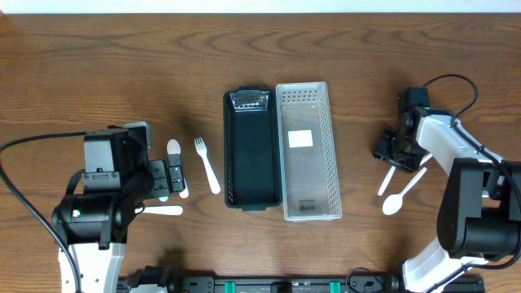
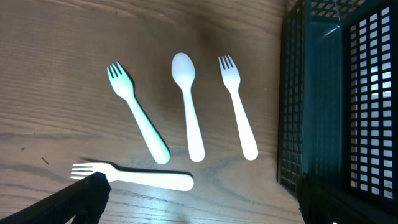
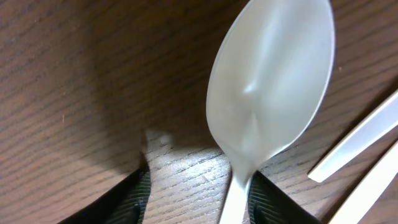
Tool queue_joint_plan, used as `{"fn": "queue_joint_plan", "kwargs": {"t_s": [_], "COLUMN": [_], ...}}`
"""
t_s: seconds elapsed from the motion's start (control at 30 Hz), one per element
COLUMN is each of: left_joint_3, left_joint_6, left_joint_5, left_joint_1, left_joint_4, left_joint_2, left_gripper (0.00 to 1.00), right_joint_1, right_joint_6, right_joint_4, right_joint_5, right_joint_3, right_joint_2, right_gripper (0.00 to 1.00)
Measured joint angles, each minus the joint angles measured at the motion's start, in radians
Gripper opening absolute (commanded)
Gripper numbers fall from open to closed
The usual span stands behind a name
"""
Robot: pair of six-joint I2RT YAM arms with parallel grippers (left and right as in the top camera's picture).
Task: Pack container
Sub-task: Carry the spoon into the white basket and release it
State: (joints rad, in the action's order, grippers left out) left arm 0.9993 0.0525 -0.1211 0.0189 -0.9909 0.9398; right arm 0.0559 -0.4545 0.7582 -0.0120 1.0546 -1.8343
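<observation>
A black basket (image 1: pixel 251 150) and a white perforated basket (image 1: pixel 308 150) stand side by side at the table's middle. My left gripper (image 1: pixel 167 177) is open and empty above white plastic cutlery: a spoon (image 2: pixel 186 99), two forks (image 2: pixel 137 112) (image 2: pixel 238 106) and a third fork (image 2: pixel 137 176) lying crosswise just ahead of the fingers (image 2: pixel 199 205). The black basket's wall (image 2: pixel 292 112) is at the right of that view. My right gripper (image 1: pixel 399 150) is half open and closing at table level. A white spoon (image 3: pixel 267 93) lies with its handle between the fingers (image 3: pixel 199 202), against the right finger.
Two more white utensils (image 1: pixel 404 193) (image 1: pixel 387 181) lie just in front of the right gripper; their handles (image 3: pixel 360 143) show at the right of the right wrist view. The right arm's cable loops at the back right.
</observation>
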Motion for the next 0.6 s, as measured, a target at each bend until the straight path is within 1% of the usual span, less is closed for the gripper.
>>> {"fn": "queue_joint_plan", "kwargs": {"t_s": [0.23,0.43,0.6], "left_joint_3": [0.000,0.000,0.000], "left_joint_6": [0.000,0.000,0.000], "left_joint_5": [0.000,0.000,0.000], "left_joint_1": [0.000,0.000,0.000], "left_joint_4": [0.000,0.000,0.000], "left_joint_2": [0.000,0.000,0.000], "left_gripper": [0.98,0.98,0.98], "right_joint_1": [0.000,0.000,0.000], "right_joint_6": [0.001,0.000,0.000], "right_joint_4": [0.000,-0.002,-0.009], "right_joint_5": [-0.002,-0.002,0.000], "right_joint_3": [0.000,0.001,0.001], "right_joint_2": [0.000,0.000,0.000], "right_gripper": [0.21,0.16,0.07]}}
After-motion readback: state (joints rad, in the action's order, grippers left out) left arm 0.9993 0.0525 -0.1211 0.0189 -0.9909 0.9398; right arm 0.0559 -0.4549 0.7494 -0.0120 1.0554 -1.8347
